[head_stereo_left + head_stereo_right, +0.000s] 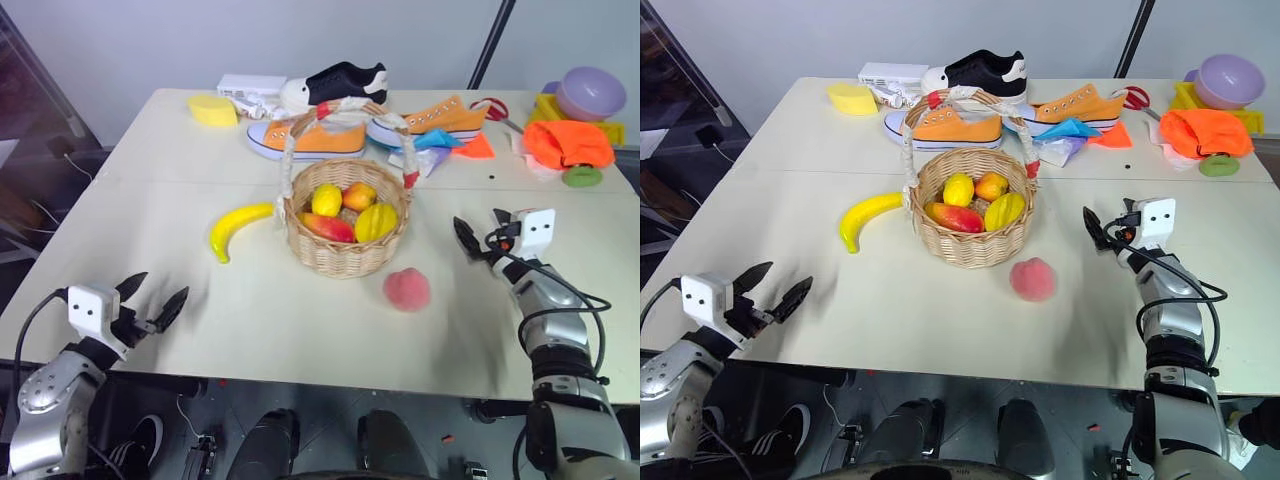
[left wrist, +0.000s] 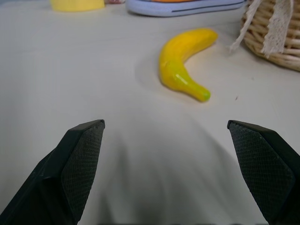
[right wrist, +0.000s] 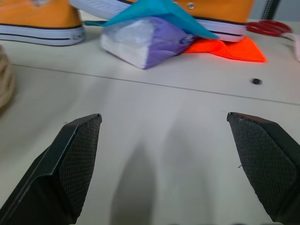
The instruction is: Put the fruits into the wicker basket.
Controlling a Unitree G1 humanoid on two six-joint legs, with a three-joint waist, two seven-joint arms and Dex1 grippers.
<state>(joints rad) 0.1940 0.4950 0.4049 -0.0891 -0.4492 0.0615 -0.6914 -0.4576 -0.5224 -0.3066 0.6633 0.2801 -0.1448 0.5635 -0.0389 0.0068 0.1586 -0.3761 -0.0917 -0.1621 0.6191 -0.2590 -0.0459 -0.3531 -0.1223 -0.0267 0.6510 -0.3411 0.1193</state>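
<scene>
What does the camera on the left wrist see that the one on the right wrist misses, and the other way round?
Left wrist alone: the banana lying on the table beside the wicker basket, and a yellow sponge far off. Right wrist alone: a purple-and-white packet under a teal cloth, an orange cloth and red scissors. Both share the pale table, an orange sneaker's sole and an open claw's two black fingers.

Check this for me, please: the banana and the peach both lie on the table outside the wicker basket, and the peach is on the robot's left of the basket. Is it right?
Not quite. The peach lies on the robot's right of the wicker basket, toward its near side; the banana is on the left. Both are on the table outside the basket, as the left eye view shows.
</scene>
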